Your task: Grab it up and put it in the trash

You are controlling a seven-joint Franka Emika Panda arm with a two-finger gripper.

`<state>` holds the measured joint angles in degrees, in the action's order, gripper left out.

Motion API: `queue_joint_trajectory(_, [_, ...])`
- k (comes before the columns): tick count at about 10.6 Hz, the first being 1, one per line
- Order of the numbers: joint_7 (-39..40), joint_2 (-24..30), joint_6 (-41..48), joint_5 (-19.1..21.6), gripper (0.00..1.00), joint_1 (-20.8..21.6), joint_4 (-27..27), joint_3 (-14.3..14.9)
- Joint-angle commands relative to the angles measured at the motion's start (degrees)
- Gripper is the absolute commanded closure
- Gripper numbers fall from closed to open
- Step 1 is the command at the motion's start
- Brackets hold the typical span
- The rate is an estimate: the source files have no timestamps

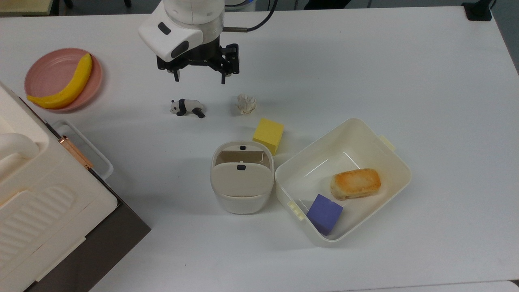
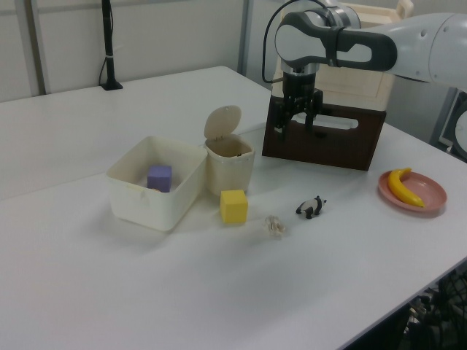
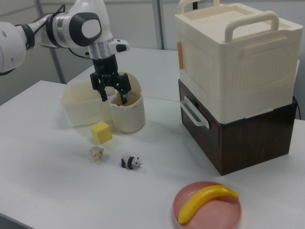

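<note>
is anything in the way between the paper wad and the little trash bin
Partly. The yellow cube sits beside the straight line from the paper wad to the trash bin, close to the bin's rim. The open hand would probably lift over it.

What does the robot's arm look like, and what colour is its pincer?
The arm is fat and rounded, glossy white with dark grey bands at the joints. A black cable loops off it near the wrist. The wrist ends in a white block with small dark oval patches. Below that sits the pincer: black, with two thin black fingers.
</note>
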<state>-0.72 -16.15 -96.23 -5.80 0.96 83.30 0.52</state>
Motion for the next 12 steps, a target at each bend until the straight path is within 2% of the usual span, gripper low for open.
queue_joint_trajectory(1, [0.8, 1.3, -0.5, 0.4, 0.03, 0.2, 1.1, 0.3])
queue_joint_trajectory(3, [3.7, 1.3, -0.5, 0.5, 0.03, 0.2, 1.1, 0.4])
queue_joint_trajectory(6, [3.8, 1.0, -0.5, 0.6, 0.03, 0.6, 1.8, 0.1])
queue_joint_trajectory(8, [3.9, 1.1, -0.5, 0.6, 0.03, 1.1, 4.1, -0.4])
queue_joint_trajectory(10, [4.8, 1.1, 0.2, 0.5, 0.03, 3.7, 5.6, -0.4])
queue_joint_trajectory(12, [5.1, 1.0, 0.1, 0.4, 0.03, 6.6, 9.7, -0.4])
